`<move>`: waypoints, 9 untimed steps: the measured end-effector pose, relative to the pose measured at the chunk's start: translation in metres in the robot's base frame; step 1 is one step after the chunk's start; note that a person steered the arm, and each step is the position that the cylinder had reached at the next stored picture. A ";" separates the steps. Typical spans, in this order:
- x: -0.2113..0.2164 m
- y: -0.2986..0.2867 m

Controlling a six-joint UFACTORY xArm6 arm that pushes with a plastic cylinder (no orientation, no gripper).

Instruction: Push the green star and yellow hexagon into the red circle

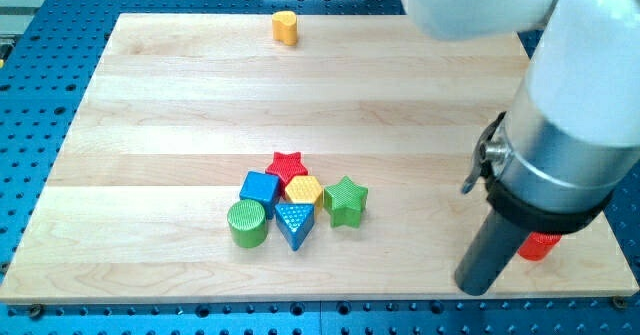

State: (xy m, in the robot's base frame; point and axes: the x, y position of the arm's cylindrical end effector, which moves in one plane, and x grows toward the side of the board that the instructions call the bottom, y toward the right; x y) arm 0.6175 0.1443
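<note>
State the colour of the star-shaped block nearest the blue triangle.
Green star, in the camera view.

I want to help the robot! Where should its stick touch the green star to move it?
My tip, now lower right of the blocks, cannot grip, only push. I'd press the green star on its upper-left side, coming from the view's top, since the red circle lies lower right. The yellow hexagon sits close against that side, so pushing the hexagon might carry both.

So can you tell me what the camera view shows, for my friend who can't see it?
My tip rests near the wooden board's bottom right, beside a partly hidden red block. Left of it cluster a green star, yellow hexagon, red star, blue cube, green cylinder and blue triangle. A yellow heart sits alone at top.
</note>
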 end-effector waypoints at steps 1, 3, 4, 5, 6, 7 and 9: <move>0.000 -0.081; -0.017 -0.264; -0.062 -0.243; -0.094 -0.195; -0.103 -0.196; -0.103 -0.229; -0.100 -0.114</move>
State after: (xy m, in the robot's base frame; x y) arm 0.5180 0.0304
